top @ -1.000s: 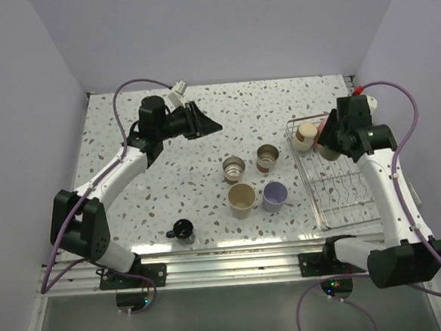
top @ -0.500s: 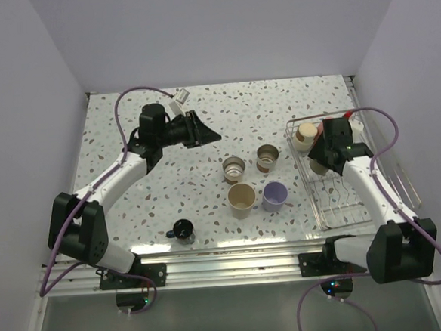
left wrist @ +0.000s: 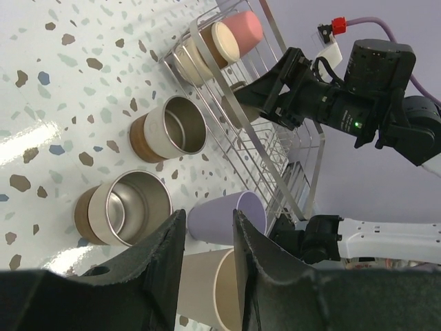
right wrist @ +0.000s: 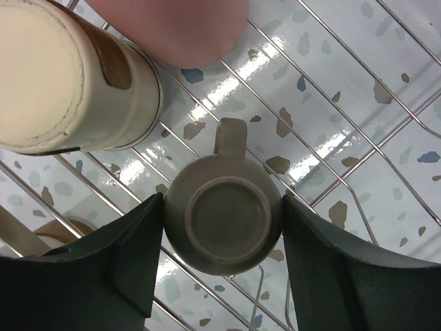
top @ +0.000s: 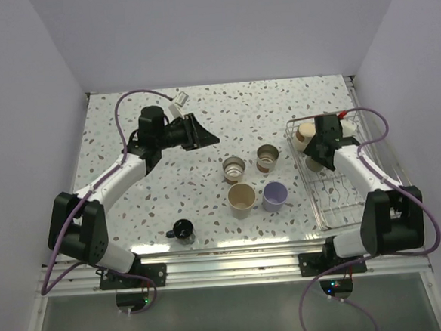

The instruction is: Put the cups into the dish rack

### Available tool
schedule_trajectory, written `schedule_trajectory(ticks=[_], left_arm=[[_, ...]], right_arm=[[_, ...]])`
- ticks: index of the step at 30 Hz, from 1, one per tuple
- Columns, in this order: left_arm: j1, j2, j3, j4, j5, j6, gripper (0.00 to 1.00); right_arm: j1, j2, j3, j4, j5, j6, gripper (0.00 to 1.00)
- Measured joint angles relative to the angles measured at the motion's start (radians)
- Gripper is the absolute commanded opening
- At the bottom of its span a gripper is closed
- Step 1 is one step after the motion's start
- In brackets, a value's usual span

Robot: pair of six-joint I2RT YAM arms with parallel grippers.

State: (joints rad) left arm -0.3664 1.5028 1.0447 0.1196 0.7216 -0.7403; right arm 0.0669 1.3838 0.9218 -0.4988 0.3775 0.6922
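Grey-tan mug [right wrist: 224,214] (bottom up) in the dish rack [top: 342,198], pinched by the right gripper [right wrist: 222,222]; left gripper [left wrist: 207,226] hangs slightly spread above the bench [top: 208,204].

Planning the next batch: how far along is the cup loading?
Done: tan cup, pink cup in the dish rack. In hand: right gripper clamps an inverted tan mug over it. Left on the table: steel cup, second steel cup, beige cup, lavender cup, dark blue cup.

The white speckled tabletop [top: 277,108] carries two brown-banded steel cups [top: 234,167], a tan cup [top: 242,199] and a lavender cup [top: 275,196] (all clustered mid-table), a small dark blue handled mug [top: 183,230] near the front edge, and a silvery wire dish rack [top: 344,222] at the right.
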Motion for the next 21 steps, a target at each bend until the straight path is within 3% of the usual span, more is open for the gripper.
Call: schedule_trajectory(ticks=[11,14,17,18,20,21], left_arm=[[0.001,0.000,-0.039,0.010,0.000,0.000,0.36],[0.001,0.000,-0.052,0.015,-0.001,0.000,0.36],[0.002,0.000,-0.062,0.019,-0.001,0.000,0.36],[0.002,0.000,-0.063,0.020,-0.001,0.000,0.36],[0.005,0.000,-0.063,0.023,-0.001,0.000,0.36],[0.006,0.000,-0.063,0.024,-0.001,0.000,0.36]], right_arm=[[0.020,0.111,0.025,0.021,0.015,0.029,0.02],[0.035,0.128,0.040,0.022,0.030,0.030,0.14],[0.048,0.136,0.047,0.023,0.043,0.029,0.32],[0.051,0.136,0.047,0.022,0.048,0.029,0.42],[0.053,0.140,0.050,0.021,0.051,0.030,0.51],[0.054,0.143,0.052,0.022,0.053,0.030,0.61]])
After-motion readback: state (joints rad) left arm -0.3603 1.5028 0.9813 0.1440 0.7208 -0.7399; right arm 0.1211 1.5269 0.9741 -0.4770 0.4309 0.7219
